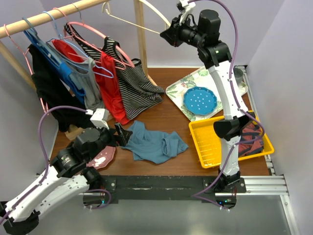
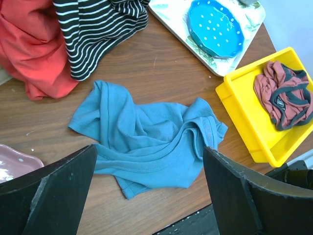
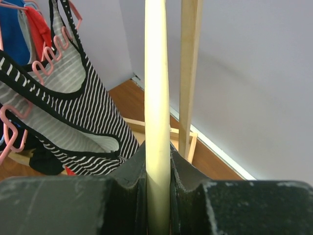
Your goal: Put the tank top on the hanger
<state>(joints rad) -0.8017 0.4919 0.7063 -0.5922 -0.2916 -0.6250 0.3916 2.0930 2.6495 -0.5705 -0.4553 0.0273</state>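
Clutter flanks the tank top, crumpled on the surface: pink plate left, yellow bin right, nothing covering it. The left gripper hovers at its left edge, jaws wide, empty. Farther back, the right gripper has its jaws clamped on the raised hanger.

bright, even, diffuse overhead light in all three views. the crumpled teal-blue cloth tank top throws only a thin, soft shadow on the brown wooden table; its folds are crisp. faint sheen on the glossy blue dotted plate. right wrist view: the thin cream hanger looks slightly soft close to the lens, while the black-and-white striped top is sharp; the pale wall shades unevenly to grey.
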